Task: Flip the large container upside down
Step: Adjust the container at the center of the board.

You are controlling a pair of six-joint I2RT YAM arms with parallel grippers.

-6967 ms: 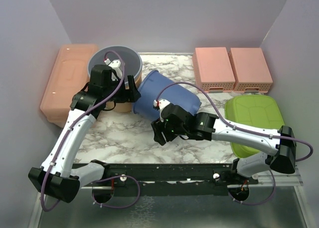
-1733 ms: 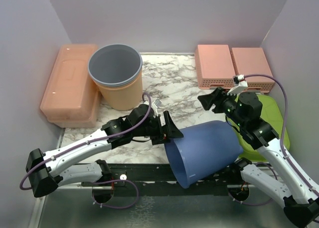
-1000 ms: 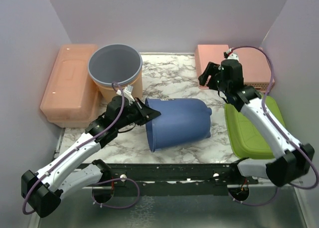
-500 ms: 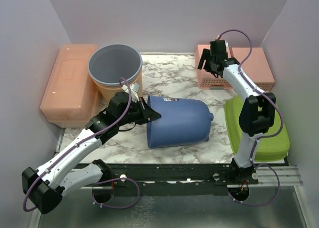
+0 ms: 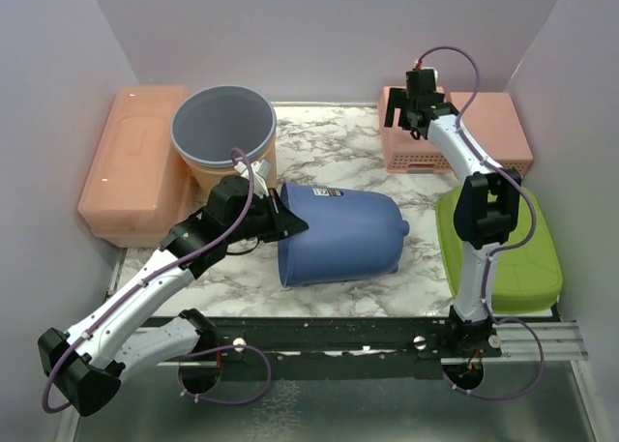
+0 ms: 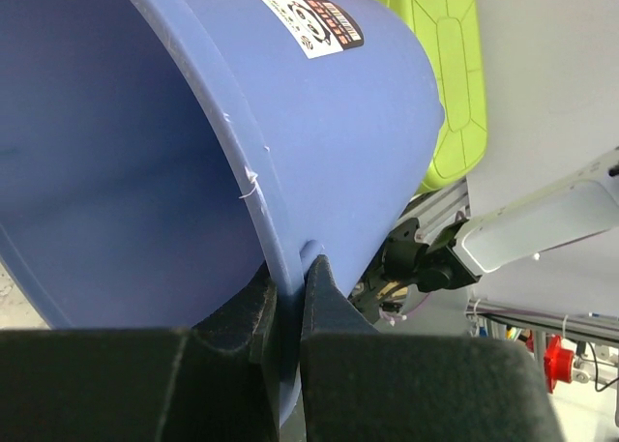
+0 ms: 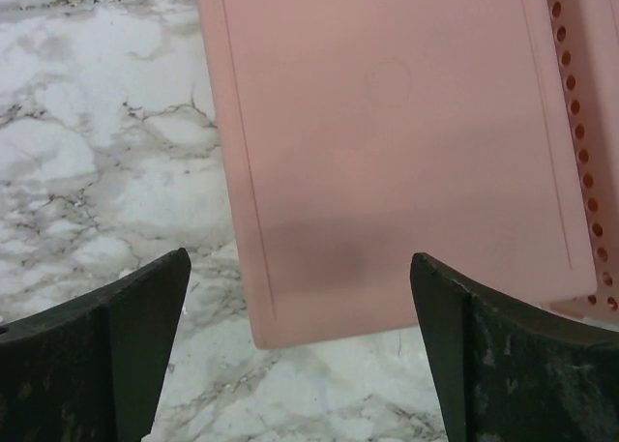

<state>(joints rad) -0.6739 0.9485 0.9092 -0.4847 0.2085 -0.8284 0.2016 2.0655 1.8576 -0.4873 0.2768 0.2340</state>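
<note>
The large container [image 5: 343,234] is a blue bucket lying on its side in the middle of the marble table, mouth to the left and base to the right. My left gripper [image 5: 279,220] is shut on its rim at the upper left. In the left wrist view the thin blue rim [image 6: 253,186] runs down between the two black fingers [image 6: 324,287], which pinch it, left gripper [image 6: 290,268]. My right gripper [image 5: 411,121] is at the back right, far from the container and open. Between its spread fingers, right gripper [image 7: 300,258], lies only a pink box [image 7: 387,152].
A grey bucket nested in an orange one [image 5: 224,128] stands just behind my left gripper. A salmon lidded bin [image 5: 135,162] lies along the left wall. Two pink perforated boxes [image 5: 488,132] sit at the back right, and a green lid [image 5: 503,244] lies at the right.
The right arm has stretched back over the pink box and its jaws have spread wider. The blue container, held by the left gripper, has shifted slightly left while lying on its side.
</note>
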